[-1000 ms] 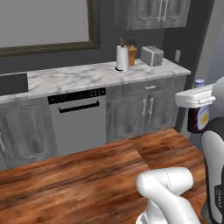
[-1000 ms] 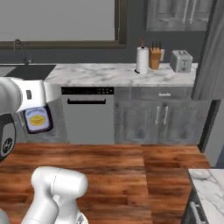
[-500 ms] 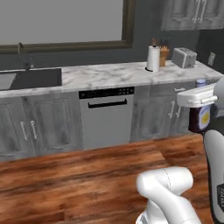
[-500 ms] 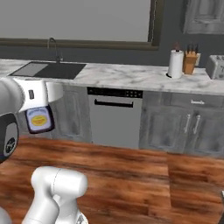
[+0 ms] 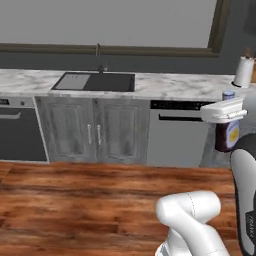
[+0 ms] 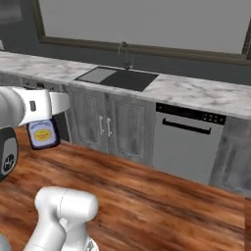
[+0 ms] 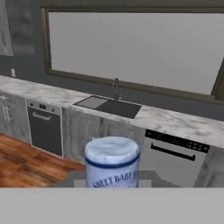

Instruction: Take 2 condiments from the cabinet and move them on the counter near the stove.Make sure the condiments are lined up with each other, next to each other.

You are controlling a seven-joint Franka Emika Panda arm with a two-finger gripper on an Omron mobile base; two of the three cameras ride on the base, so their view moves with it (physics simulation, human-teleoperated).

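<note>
With the gripper [image 5: 226,111] clamped on a sauce bottle [image 5: 226,134] (blue cap up), the base has swung left so the sink [image 5: 95,81] now sits ahead, carrying the bottle onward; no stove is in sight yet.

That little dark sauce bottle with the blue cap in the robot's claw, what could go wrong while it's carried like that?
1. The small dark brown sauce bottle with the blue cap hangs high above the brown wooden floor with nothing beneath it, so a slip from the claw could mean a long fall.
2. The white grey-veined marble sink counter and grey base cabinets stand well ahead across open floor; driving up too close might knock the bottle against them.
</note>
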